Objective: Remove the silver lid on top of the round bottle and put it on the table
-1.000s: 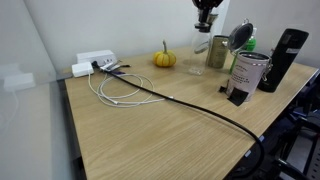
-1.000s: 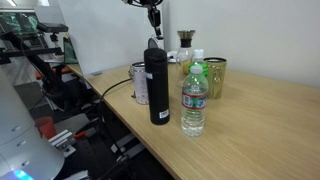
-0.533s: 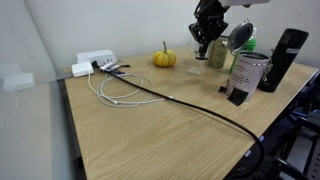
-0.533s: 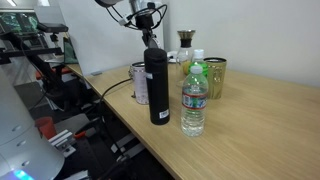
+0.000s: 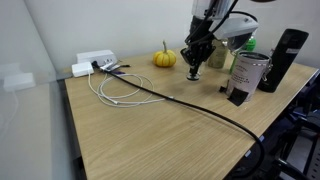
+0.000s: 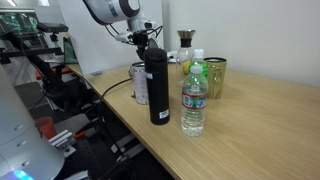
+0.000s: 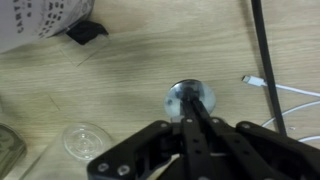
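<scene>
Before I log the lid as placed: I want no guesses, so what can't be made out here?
- Lid, wrist view: the gripper covers its near edge. Whether the jaws grip it, or whether it rests on the table, is unclear.
- Lid, in an exterior view: hidden behind the black flask.
- Gripper tips, in an exterior view: hidden behind the black flask.

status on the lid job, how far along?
Done: the silver lid is off the round bottle, whose dark top shows bare. In hand: the gripper appears shut on the lid, low over the table near the pumpkin; whether it touches the wood is unclear. Left: set it down, open, back away.
</scene>
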Available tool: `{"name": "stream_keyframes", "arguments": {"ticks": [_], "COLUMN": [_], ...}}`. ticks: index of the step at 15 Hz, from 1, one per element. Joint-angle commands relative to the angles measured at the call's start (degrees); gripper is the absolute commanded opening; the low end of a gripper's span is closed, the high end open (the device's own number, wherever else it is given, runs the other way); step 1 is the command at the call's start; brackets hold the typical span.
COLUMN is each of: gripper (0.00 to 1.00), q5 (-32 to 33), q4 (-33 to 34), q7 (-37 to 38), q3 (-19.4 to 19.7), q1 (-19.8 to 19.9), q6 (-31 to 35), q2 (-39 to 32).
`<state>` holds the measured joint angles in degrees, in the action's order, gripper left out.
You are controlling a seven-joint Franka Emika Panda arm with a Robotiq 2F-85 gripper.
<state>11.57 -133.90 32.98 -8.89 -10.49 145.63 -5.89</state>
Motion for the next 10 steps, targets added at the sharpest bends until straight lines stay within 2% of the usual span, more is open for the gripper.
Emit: {"name": "stream_keyframes", "arguments": {"ticks": [1, 10], "gripper": [0.01, 0.01], "q5": [-0.31, 0.17], "q4": [0.89, 2.91], "q7": [-4.51, -5.55], "q3": [-0.01, 0.96], "q1": [-1.32, -3.40], "q6": [1.31, 2.40], "q2": [-2.22, -6.92]}}
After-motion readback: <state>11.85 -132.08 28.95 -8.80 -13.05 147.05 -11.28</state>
